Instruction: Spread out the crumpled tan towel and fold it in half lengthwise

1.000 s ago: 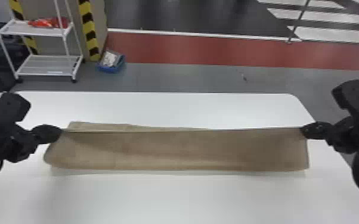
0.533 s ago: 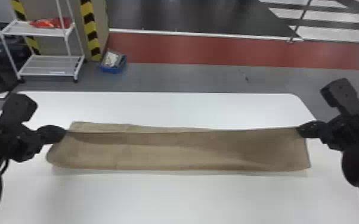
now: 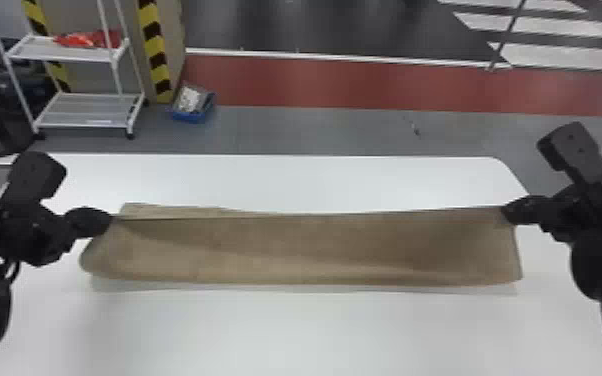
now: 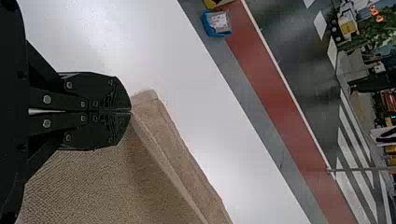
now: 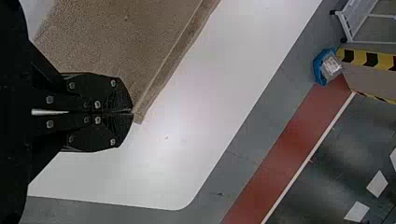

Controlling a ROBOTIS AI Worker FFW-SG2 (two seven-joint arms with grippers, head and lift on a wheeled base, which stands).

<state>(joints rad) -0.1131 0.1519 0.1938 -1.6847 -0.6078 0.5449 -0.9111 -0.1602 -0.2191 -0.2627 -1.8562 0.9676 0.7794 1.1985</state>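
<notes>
One tan towel (image 3: 290, 250), pinched by two corners

Item: towel, folded lengthwise over the counter (image 3: 290, 330), its long axis running left to right. Left claw (image 4: 130, 110): pressed together on the left corner of the upper edge. Right claw (image 5: 133, 112): likewise, right corner. Each arm is nearer its own end; the cloth lies between them and toward the robot. Beyond the upper edge, a strip of lower layer (image 3: 165, 211) shows, widest at left; that end probably needs more forward travel before laying down.

Surface: white, smooth. Room: white rack (image 3: 82, 125), blue bin (image 3: 185, 117), red floor strip (image 3: 365, 85).
</notes>
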